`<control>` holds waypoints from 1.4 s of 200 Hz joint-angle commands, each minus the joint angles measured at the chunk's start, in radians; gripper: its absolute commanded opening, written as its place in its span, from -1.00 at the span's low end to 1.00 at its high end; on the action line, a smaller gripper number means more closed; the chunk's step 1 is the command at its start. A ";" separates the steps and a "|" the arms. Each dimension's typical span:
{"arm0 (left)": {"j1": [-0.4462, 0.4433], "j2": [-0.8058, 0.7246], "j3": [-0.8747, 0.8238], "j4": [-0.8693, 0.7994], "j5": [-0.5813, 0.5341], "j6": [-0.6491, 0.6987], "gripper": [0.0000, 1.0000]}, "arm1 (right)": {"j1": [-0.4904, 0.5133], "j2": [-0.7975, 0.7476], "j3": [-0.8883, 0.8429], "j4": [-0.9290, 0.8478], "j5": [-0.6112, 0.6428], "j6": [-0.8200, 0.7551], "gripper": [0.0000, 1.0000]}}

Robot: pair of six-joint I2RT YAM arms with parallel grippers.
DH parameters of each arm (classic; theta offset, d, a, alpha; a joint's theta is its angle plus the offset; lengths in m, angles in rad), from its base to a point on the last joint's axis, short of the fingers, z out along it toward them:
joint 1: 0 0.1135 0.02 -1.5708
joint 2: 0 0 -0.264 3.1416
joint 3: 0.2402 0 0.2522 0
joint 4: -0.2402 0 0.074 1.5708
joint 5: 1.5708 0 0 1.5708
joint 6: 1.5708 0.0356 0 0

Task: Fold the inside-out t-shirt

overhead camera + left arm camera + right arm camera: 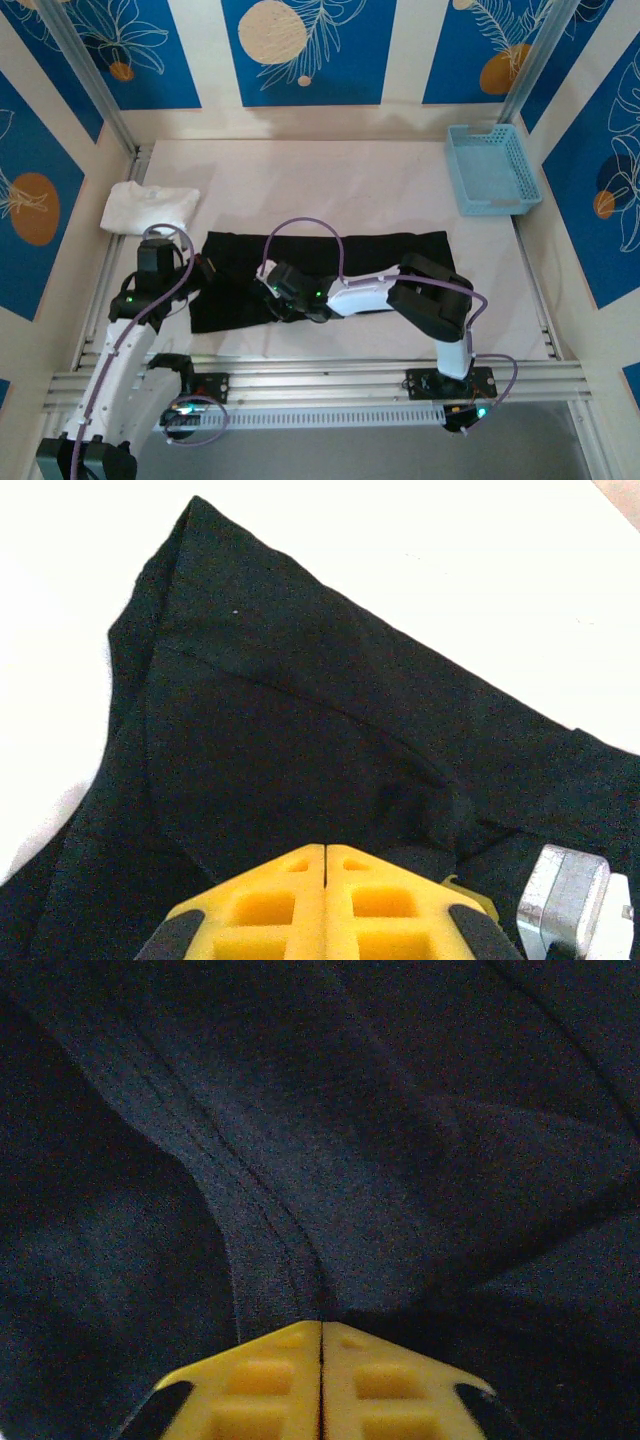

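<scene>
A black short-sleeved cloth t-shirt (390,250) lies folded lengthwise into a long strip across the near middle of a white table (350,180), just ahead of two robot arms. The right gripper (321,1328) is clenched on the shirt: a stitched seam rises into its closed yellow fingers, probably so that edge can be lifted and folded over. The left gripper (325,852) is also closed, tips over the shirt's left end; whether it touches or pinches any cloth cannot be told. One folded white cloth t-shirt (150,207) sits at the far left, one light-blue plastic basket (455,165) at the far right, both well apart from the work. Counted: two shirts, one basket, two grippers.
</scene>
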 commanded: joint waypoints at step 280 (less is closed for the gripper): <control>0.016 -0.027 -0.022 0.006 -0.005 0.032 -1.00 | -0.038 -0.005 0.078 -0.056 -0.131 0.036 -0.85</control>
